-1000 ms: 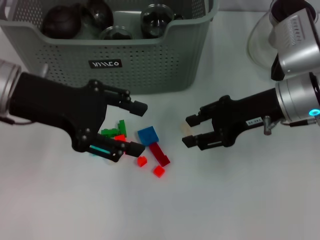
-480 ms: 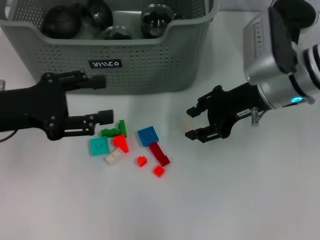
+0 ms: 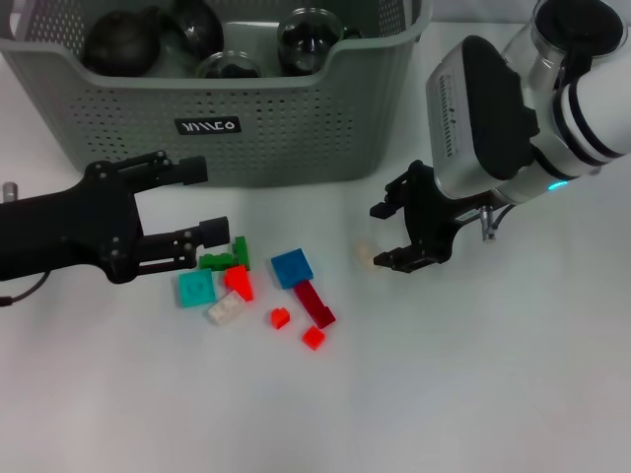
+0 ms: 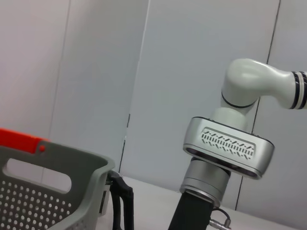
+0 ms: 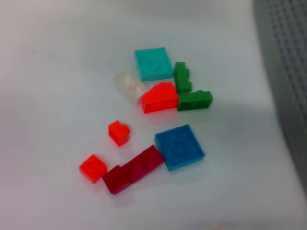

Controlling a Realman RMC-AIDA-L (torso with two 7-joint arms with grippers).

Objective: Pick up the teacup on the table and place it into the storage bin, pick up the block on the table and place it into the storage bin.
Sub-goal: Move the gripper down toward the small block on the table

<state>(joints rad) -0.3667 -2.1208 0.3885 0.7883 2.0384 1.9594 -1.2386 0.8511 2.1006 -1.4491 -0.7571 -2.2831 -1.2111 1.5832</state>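
Observation:
The grey-green storage bin (image 3: pixel 296 108) stands at the back with dark rounded vessels inside; no teacup shows on the table. Coloured blocks lie in front of it: blue (image 3: pixel 292 267), dark red (image 3: pixel 315 304), teal (image 3: pixel 195 288), green (image 3: pixel 227 258), small red ones (image 3: pixel 314 338). A small pale block (image 3: pixel 365 254) lies apart to their right. My right gripper (image 3: pixel 383 235) is open, angled down, its fingertips just right of the pale block. My left gripper (image 3: pixel 202 200) is open just left of the green block. The right wrist view shows the blue block (image 5: pixel 179 146) and the teal block (image 5: pixel 153 63).
The bin's perforated wall (image 5: pixel 288 72) borders the block cluster in the right wrist view. The left wrist view shows the bin's rim (image 4: pixel 62 158) and the right arm (image 4: pixel 225 153) beyond it. White table surface spreads in front of the blocks.
My left gripper drew back leftward off the block cluster. My right arm's wrist rose and turned, tilting the gripper downward beside the pale block.

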